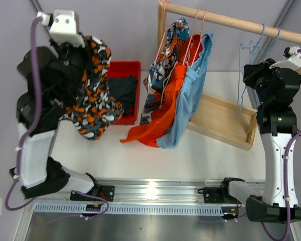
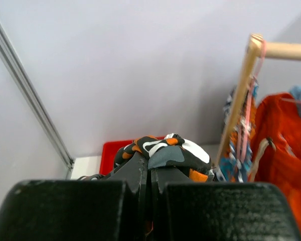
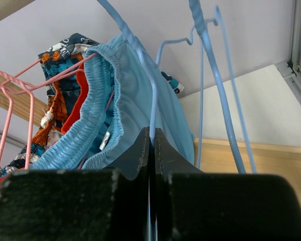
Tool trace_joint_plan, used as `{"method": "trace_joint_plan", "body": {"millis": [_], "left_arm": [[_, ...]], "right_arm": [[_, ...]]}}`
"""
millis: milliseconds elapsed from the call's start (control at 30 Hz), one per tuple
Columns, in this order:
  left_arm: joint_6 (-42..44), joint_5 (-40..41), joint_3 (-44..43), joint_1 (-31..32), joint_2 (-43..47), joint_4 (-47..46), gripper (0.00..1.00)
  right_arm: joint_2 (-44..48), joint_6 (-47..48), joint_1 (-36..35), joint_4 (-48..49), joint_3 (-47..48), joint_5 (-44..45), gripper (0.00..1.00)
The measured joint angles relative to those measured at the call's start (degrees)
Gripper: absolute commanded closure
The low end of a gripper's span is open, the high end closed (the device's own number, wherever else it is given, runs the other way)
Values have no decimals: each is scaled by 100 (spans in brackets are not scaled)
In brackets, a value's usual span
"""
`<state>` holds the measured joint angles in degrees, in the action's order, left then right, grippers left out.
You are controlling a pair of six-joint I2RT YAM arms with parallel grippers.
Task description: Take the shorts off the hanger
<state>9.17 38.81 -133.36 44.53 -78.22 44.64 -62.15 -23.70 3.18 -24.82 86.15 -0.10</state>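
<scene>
Hanging from the rack (image 1: 231,20) over the counter (image 1: 200,160), wave-print shorts (image 1: 155,75), orange shorts (image 1: 165,113) and blue shorts (image 1: 189,98) overlap, largely hiding one another. Blotched shorts (image 1: 93,95) dangle at left, pinched in the left fingers (image 2: 140,168) and partly hidden by that arm. Black shorts (image 1: 123,90) lie half-hidden in the bin (image 1: 126,67). The right fingers (image 3: 143,150), pressed together, nip a blue hanger (image 3: 152,100).

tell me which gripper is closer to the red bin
Left. The left gripper, holding the blotched shorts, is raised just left of the red bin. The right gripper is far across the table, pinching a blue hanger on the rail.
</scene>
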Motion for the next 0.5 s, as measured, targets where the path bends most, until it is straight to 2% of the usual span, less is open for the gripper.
{"method": "trace_joint_plan", "body": {"millis": [67,100,133,200,233,333,400,500], "left_arm": [[50,-330,-317,-496,-435,-133,100],[57,-483,-380,-695,-619,-223,100],[44,-682,-407,-935,-802,-286,100],[17,-994,-417,-1432,-1121,-459,100],[-11,-1119,-417,-1714,-1309,-562,100],[-92,-1403,-407,-2402,-1915,-892,100],[-175,-1469,-245,-2688,-2249,-1165,97],[-295,-1504,361,-2922,-2516,-1587,61]], "right_arm": [[17,2,7,52,-50,-2,92],[31,2,9,76,-74,-4,82],[52,0,9,94,-101,-9,55],[105,26,24,-140,-192,-42,37],[140,26,42,-293,-286,-52,21],[175,50,61,-745,-525,-111,2],[212,48,66,-981,-627,-153,1],[376,15,70,-1220,-664,-229,1]]}}
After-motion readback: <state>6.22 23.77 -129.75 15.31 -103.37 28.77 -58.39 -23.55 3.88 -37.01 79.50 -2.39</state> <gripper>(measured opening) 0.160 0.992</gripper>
